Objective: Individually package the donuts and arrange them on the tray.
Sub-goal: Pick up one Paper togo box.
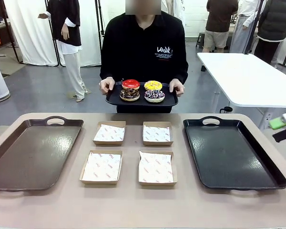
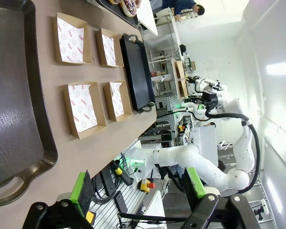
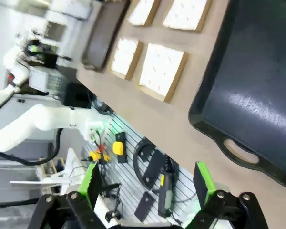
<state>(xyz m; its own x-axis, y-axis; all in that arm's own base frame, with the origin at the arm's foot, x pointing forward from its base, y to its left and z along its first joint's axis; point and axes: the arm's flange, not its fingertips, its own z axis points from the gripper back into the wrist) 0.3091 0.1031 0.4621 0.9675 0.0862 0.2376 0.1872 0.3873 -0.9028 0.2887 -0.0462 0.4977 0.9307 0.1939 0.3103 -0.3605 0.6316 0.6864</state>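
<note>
The left fingers (image 2: 81, 187) and the right fingers (image 3: 202, 183) hang spread and empty by the beige tabletop (image 1: 133, 205). The four glazed ring donuts (image 1: 154, 95) sit crowded on a small black tray (image 1: 115, 99) in a person's hands (image 1: 106, 86) beyond it. Picking one could smear a neighbour's glaze or crush a soft ring.

You see four boxes (image 1: 101, 167) set two-by-two at frame centre on the table (image 1: 133, 205), the left tray (image 1: 28, 152) at their left, the right tray (image 1: 229, 152) at their right. Upper centre, behind: four donuts (image 1: 130, 84) on the held tray (image 1: 112, 100).
</note>
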